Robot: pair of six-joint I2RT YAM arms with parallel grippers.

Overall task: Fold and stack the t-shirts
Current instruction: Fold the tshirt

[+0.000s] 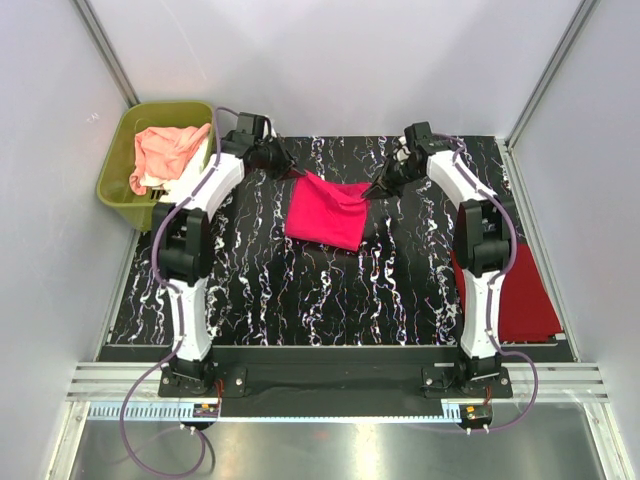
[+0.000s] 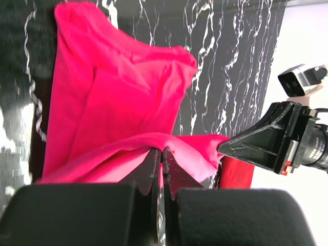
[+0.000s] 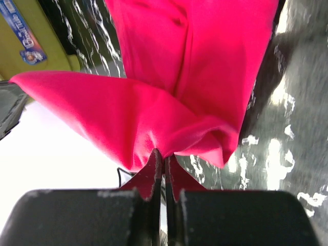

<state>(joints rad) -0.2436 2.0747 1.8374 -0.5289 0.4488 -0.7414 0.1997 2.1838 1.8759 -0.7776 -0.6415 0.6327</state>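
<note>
The hot pink t-shirt point(image 1: 328, 211) hangs folded above the middle of the black marbled table, held up by its two far corners. My left gripper point(image 1: 297, 172) is shut on its left corner; in the left wrist view the cloth point(image 2: 118, 97) drapes away from the shut gripper point(image 2: 161, 152). My right gripper point(image 1: 372, 189) is shut on the right corner; in the right wrist view the cloth point(image 3: 195, 77) hangs from the gripper point(image 3: 164, 156). The darker red t-shirt point(image 1: 530, 295) lies flat at the table's right edge. The peach-pink t-shirt point(image 1: 165, 150) and a white one point(image 1: 170, 188) lie in the olive-green tub.
The olive-green tub point(image 1: 125, 150) stands on the table's far left corner. White walls close in the back and sides. The right arm's gripper and camera show in the left wrist view point(image 2: 287, 138). A metal rail point(image 1: 330, 385) runs along the near edge.
</note>
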